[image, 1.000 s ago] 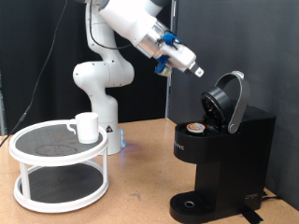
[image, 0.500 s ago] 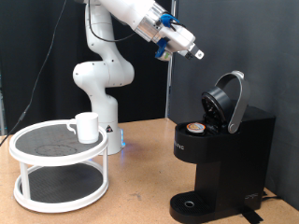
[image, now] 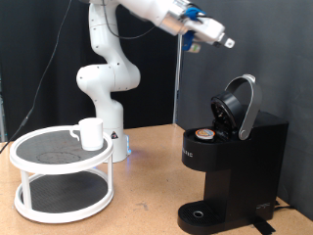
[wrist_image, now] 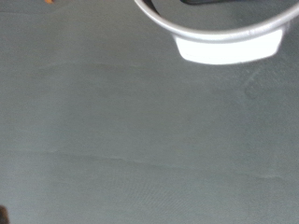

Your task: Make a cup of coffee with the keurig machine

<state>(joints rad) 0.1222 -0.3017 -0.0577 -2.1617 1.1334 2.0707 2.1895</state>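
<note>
White two-tier stand (image: 61, 201) at the table's near corner on the exterior view's left; the cup (image: 91, 133) sits on its upper tier, right edge. Keurig machine (image: 233, 166) at the table's edge on the exterior view's right, lid (image: 240, 106) tipped open, brown-topped pod (image: 204, 133) seated in the chamber. Gripper (image: 228, 42) high above the lid, touching nothing; fingers too small to read, cannot tell their state. Wrist view shows only grey surface and what may be the lid's silver rim (wrist_image: 229, 33).
</note>
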